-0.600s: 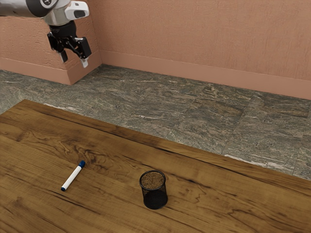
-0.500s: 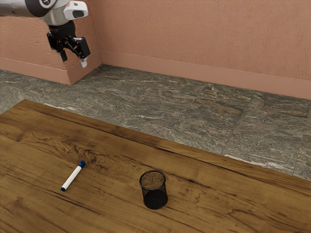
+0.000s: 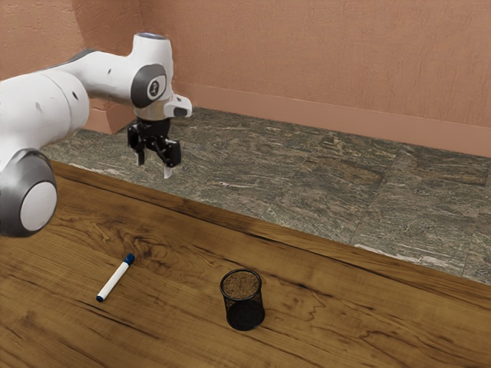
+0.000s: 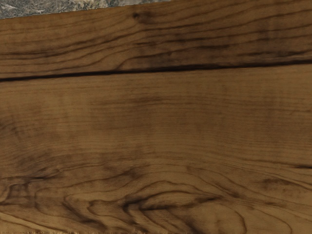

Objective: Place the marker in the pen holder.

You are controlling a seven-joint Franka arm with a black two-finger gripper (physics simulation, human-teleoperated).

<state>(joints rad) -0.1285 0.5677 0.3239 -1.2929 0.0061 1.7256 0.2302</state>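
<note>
Gripper (image 3: 154,165), spread and empty, has swung in from the exterior view's upper left, closer to the marker (image 3: 113,284) still lying on the tabletop (image 3: 176,337) apart from the holder (image 3: 245,315), so approach looks underway, grasp still to come.

A brown wooden table (image 4: 156,122) spreads out before the jaws, its grain fairly straight across the middle. Closest to the jaws, the grain curls into dark swirls (image 4: 170,200). Farther from them, a thin dark line (image 4: 156,70) crosses the wood, then comes a small knot (image 4: 136,16), and farthest from the jaws, past the table's edge, a strip of grey floor (image 4: 73,5)
</note>
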